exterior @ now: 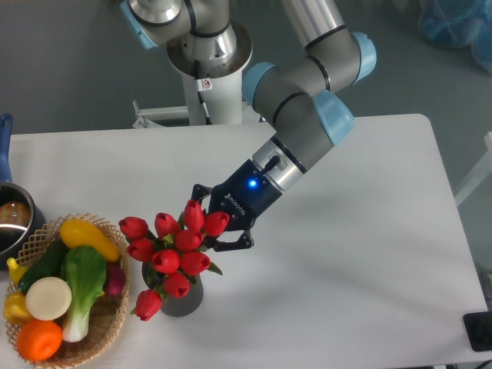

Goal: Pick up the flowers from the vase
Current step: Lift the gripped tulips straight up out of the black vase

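Bright, even light is falling from above onto the white table (369, 231). The arm (307, 131) is casting a soft grey shadow on the table just beside itself. Everything is showing sharp, without glare or blur.

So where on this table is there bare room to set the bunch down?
The white table is bare right of the small dark grey ribbed vase to its right edge, and along the back edge. The left is crowded: woven wicker basket, metal pot, red tulip bunch with the tool beside it.
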`<state>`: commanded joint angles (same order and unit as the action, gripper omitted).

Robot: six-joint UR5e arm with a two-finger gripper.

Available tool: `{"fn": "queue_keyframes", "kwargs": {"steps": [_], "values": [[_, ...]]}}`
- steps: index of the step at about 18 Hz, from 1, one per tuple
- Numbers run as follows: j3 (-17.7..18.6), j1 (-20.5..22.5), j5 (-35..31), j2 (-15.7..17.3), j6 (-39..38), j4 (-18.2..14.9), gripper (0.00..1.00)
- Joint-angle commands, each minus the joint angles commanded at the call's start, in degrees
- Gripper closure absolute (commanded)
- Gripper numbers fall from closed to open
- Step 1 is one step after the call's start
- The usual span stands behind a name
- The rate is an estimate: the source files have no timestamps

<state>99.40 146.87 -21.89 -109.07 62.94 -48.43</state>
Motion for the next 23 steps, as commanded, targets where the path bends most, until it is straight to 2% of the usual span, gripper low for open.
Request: {"fn": "queue_keyframes", "kwargs": {"steps": [9,16,23], "values": [[0.0,2.4,4.0,2.8,-2.6,-0.1,0.98],[-4.0,3.8,6.9,2.8,-8.3,-0.1,0.98],[-4.5,4.6,10.2,3.3,-11.0,-0.1,0.98]]}}
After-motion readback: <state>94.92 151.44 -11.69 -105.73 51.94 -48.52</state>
